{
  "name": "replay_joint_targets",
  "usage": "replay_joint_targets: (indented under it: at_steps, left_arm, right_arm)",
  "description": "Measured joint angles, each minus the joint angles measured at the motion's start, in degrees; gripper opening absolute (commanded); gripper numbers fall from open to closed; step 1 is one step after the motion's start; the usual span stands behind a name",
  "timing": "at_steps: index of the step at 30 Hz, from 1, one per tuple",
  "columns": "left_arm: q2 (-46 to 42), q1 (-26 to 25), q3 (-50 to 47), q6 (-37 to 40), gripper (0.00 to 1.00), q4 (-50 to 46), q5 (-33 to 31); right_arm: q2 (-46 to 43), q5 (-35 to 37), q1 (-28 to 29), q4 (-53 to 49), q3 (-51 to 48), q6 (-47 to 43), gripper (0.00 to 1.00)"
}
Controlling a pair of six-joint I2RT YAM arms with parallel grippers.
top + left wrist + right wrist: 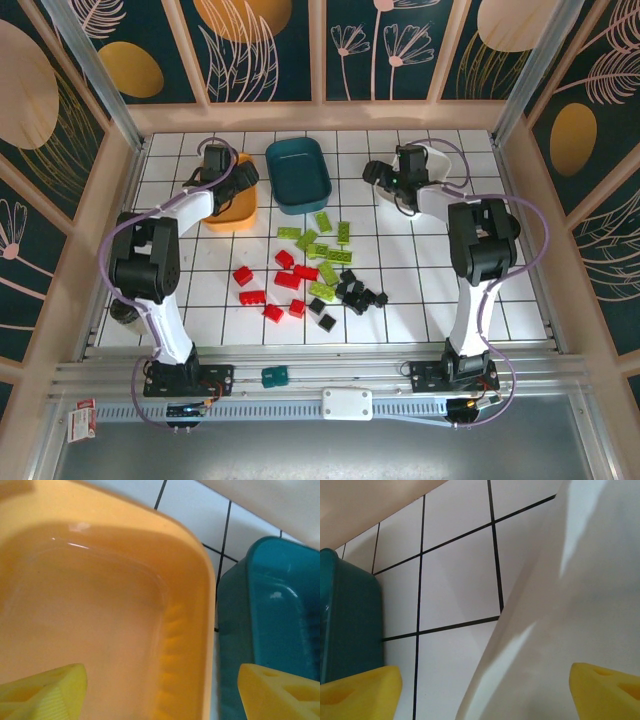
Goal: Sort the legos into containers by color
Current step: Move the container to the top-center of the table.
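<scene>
The left gripper (160, 700) hangs at the far left over the orange tray (232, 210), jaws apart. 1 finger (42, 692) is inside that tray and the other is outside it, with the orange tray's right wall between them; I cannot tell whether either touches it. The right gripper (480, 695) is at the white tray (440, 158), far right, jaws also apart and astride its left wall. The legos (305, 272) lie loose on the table (420, 300), nearer than the teal tray: green ones farthest, red to the near left, black to the near right.
</scene>
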Motion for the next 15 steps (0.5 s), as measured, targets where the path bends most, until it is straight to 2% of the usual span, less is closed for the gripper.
replay_joint_targets:
  at_steps: [6, 15]
  left_arm:
    - [6.2, -1.7, 5.2, 2.6, 0.75, -0.7, 0.4]
    - [9.5, -4.3, 8.6, 4.2, 0.73, -1.0, 2.5]
  right_arm:
    - [3.8, -2.3, 0.6, -2.5, 3.9, -1.4, 0.67]
    - [6.5, -4.3, 2.8, -5.5, 6.6, -3.2, 0.63]
